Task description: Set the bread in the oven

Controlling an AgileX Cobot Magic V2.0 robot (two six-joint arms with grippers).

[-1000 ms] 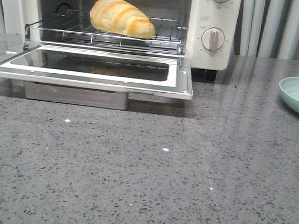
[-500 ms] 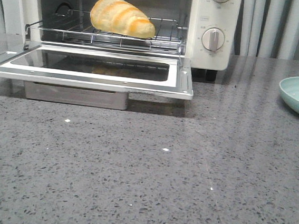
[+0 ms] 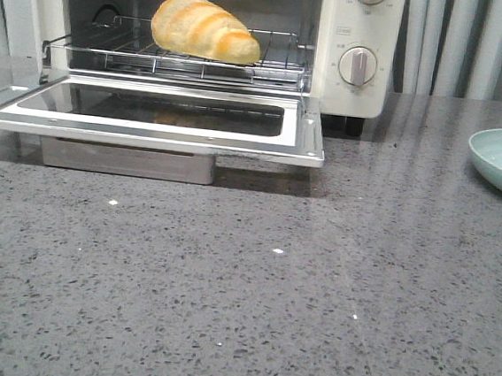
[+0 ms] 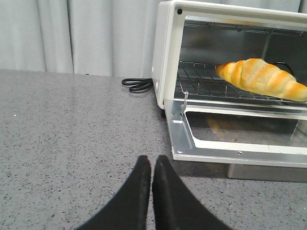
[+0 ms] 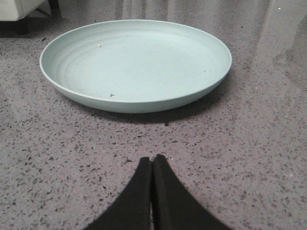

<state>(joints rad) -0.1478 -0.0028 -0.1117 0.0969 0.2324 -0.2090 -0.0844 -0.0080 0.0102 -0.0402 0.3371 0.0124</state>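
Resting on the wire rack [image 3: 201, 63] inside the oven [image 3: 353, 96], the bread [image 3: 204, 28] already lies where the task wants it, so by my reading the placing step is done and only the closing of the door [image 3: 151, 121] may be left. That door hangs fully down, flat and level above the surface [image 3: 268, 287].

Both pairs of fingers are pressed together and hold nothing. The left gripper [image 4: 152, 165] sits low over the surface, with the oven ahead of its fingers and off to one side; the bread [image 4: 261, 79] lies well beyond them, its tapered end toward the oven's knob side. The right gripper [image 5: 152, 163] points at an empty pale green plate [image 5: 134, 62], just ahead of its fingertips and apart from them.

If the door is to be shut, the left arm looks the better placed: it would need to get under the door's front edge and lift it up toward the oven body.
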